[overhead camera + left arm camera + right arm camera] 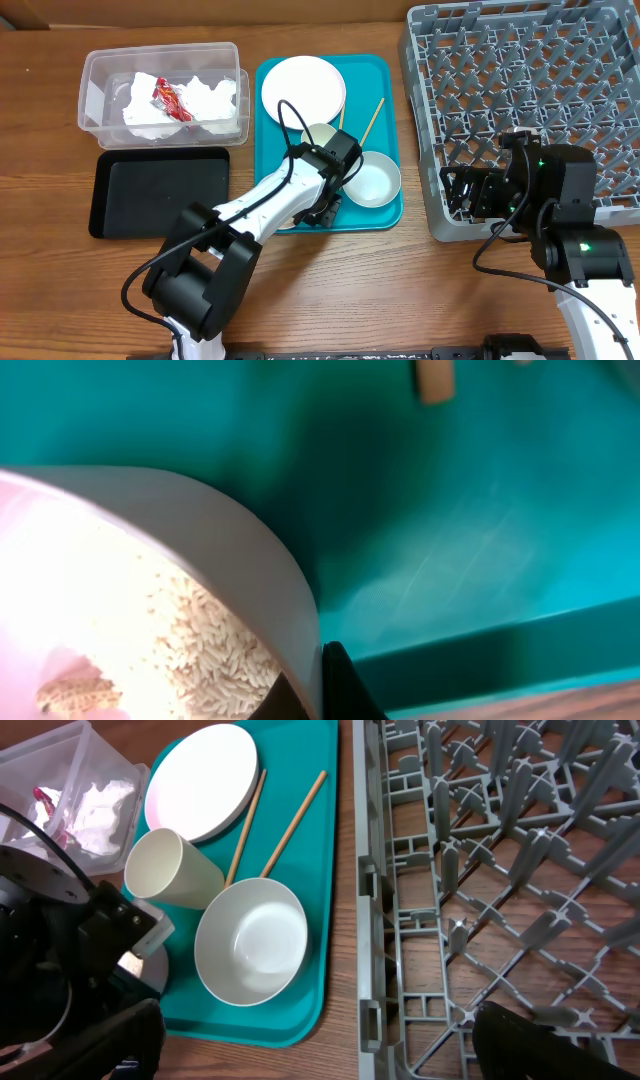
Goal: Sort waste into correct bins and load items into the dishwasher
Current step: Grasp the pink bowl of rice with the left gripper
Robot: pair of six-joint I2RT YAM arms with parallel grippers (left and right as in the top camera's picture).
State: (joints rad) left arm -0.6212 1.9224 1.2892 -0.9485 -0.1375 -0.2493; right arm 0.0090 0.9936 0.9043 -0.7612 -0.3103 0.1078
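I am watching the left end effector (308, 695) clamping shut on the rim of a pale bowl (230, 560) with loose rice (215, 650) in it. The bowl is at the robot-side end of the teal tray (480, 540), just beside the empty second bowl (250, 955). The right end effector (462, 192) is hanging with its jaws wide apart, gripping nothing, over the left edge of the grey dish rack (520, 60) on the bench (400, 290).
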